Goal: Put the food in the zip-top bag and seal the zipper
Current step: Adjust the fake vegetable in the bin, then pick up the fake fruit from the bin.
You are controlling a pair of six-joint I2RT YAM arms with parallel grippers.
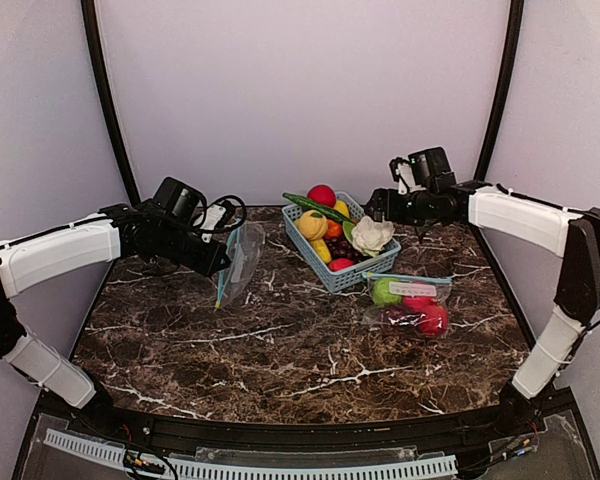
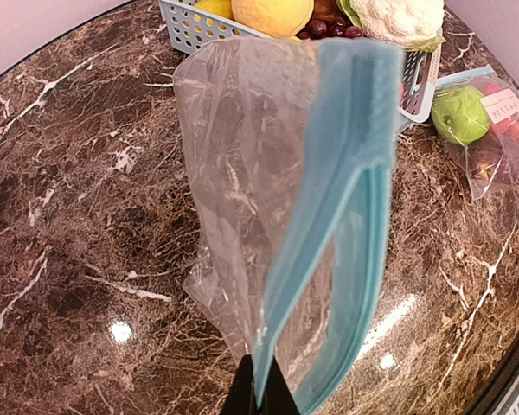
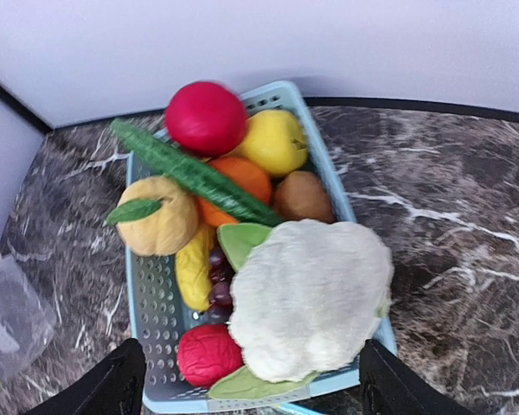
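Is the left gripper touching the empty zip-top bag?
Touching. In the left wrist view, the closed left gripper pinches the blue zipper edge of the empty zip-top bag.

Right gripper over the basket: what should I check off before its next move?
1. Is the right gripper open: ok.
2. Is it above the basket: ok, over the cauliflower.
3. Is the left gripper shut on the empty bag: ok, at its blue zipper edge.
4. Is the empty bag's mouth open wide enough: cannot tell.
5. Is the filled bag out from between basket and empty bag: ok.
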